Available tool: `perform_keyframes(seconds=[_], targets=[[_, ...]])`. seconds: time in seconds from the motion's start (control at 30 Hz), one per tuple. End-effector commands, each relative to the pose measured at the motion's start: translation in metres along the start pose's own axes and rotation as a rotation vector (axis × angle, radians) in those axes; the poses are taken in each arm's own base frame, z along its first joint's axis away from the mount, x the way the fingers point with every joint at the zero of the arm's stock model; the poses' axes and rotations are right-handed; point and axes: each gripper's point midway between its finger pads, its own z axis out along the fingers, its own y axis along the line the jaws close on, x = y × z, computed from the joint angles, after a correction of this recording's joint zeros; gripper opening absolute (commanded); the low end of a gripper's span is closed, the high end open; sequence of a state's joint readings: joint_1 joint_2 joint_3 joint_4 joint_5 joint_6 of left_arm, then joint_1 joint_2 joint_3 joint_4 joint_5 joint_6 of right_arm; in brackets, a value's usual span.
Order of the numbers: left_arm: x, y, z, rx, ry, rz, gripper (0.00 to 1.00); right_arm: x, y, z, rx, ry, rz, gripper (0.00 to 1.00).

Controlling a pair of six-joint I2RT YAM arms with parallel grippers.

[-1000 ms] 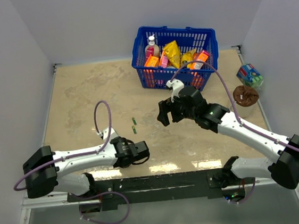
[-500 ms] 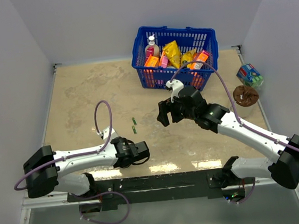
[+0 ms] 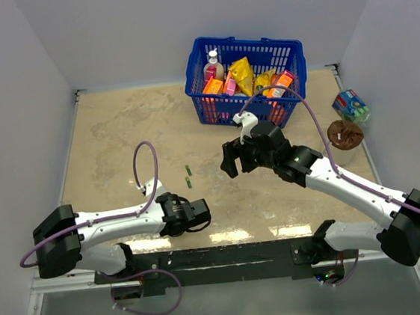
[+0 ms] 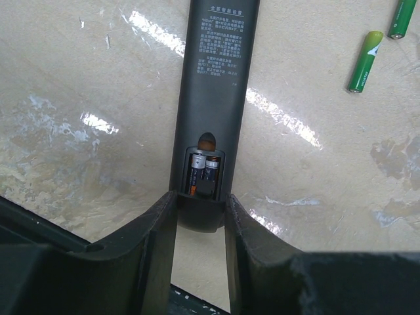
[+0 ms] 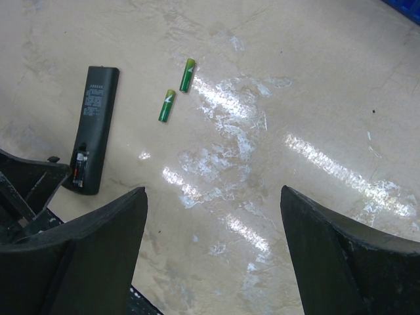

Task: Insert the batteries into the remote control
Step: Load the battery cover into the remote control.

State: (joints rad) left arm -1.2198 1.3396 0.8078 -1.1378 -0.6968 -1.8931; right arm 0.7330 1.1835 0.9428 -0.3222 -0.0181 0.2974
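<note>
The black remote control (image 4: 213, 98) lies on the table with its back up and its compartment open, showing two dark cells (image 4: 203, 172) inside. My left gripper (image 4: 200, 198) is shut on its near end. The remote also shows in the right wrist view (image 5: 96, 128). Two green batteries (image 4: 365, 61) (image 4: 401, 18) lie loose on the table to the right of the remote, and show in the top view (image 3: 189, 176) and the right wrist view (image 5: 176, 90). My right gripper (image 5: 210, 197) is open and empty, above the table right of the batteries (image 3: 229, 160).
A blue basket (image 3: 195, 91) full of snack packets and a bottle stands at the back right. A brown round object (image 3: 345, 134) and a colourful box (image 3: 350, 105) lie by the right wall. The left arm (image 3: 119, 220) stretches along the near edge.
</note>
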Motion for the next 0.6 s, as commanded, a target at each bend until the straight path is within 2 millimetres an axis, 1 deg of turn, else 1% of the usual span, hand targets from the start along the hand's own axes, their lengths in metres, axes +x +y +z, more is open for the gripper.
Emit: perform_keyframes(seconds=[0.0, 0.17, 0.57], targets=[[-0.0111, -0.0095, -0.0027, 0.039, -0.051, -0.041, 0.0, -0.0159, 0.008, -0.0054, -0.03, -0.053, -0.017, 0.85], [-0.0108, -0.0051, -0.0013, 0.021, -0.053, -0.042, 0.0, -0.016, 0.0081, -0.0051, -0.031, -0.055, -0.016, 0.85], [-0.0071, -0.0052, -0.0032, 0.007, -0.07, -0.032, 0.0, -0.0158, 0.0082, -0.0054, -0.032, -0.053, -0.017, 0.85]])
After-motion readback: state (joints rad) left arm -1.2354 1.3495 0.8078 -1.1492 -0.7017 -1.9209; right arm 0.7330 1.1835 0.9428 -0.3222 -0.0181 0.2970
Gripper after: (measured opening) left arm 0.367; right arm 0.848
